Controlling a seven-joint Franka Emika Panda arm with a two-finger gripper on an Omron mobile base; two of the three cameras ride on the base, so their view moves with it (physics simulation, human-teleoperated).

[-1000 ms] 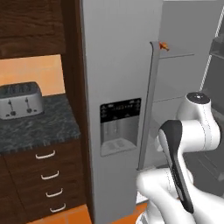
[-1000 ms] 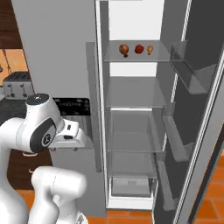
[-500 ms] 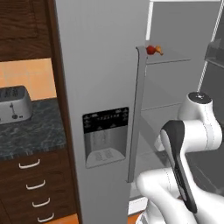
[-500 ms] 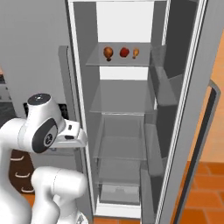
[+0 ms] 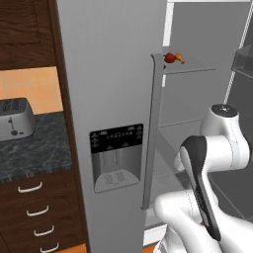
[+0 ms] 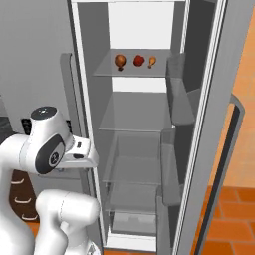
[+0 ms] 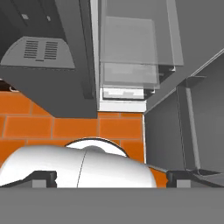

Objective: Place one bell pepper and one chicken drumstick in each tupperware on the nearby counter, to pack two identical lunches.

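While the gripper (image 7: 109, 178) hangs with jaws apart, that glossy pepper (image 6: 139, 61) looks light and slippery, best pinched across its round middle.

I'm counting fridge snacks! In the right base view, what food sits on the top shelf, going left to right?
Chicken drumstick → bell pepper → another chicken drumstick, all on the top glass shelf.

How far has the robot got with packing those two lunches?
Barely started. Done: the fridge door stands open. In hand: nothing; the gripper is open and empty, pointing down at the floor. Left: a bell pepper and two chicken drumsticks sit on the top fridge shelf; all the food has yet to be packed.
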